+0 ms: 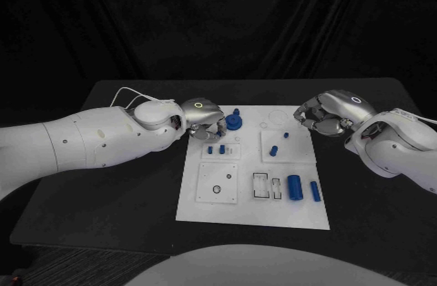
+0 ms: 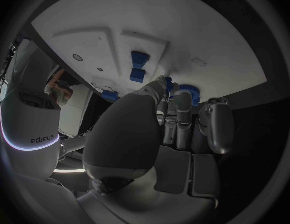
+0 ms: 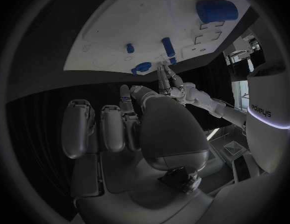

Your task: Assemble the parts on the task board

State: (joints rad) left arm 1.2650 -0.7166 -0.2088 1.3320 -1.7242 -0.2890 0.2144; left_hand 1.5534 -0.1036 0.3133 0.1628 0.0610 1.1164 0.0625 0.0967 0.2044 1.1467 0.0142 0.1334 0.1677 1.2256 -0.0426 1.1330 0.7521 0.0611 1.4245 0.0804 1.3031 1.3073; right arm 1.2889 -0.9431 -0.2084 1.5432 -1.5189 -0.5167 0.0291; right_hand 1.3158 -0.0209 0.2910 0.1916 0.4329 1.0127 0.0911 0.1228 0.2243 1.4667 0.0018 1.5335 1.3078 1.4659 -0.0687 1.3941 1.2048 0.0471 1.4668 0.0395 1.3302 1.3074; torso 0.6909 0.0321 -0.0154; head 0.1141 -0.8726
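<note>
Task board (image 1: 251, 213), blue parts (image 1: 294, 186), flanking hands

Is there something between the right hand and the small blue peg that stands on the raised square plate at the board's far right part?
Yes, a smaller blue stub. The right hand hovers just beyond the task board's far right corner, holding nothing. Between it and the blue peg lies white plate; the smaller blue stub stands on that line.
</note>
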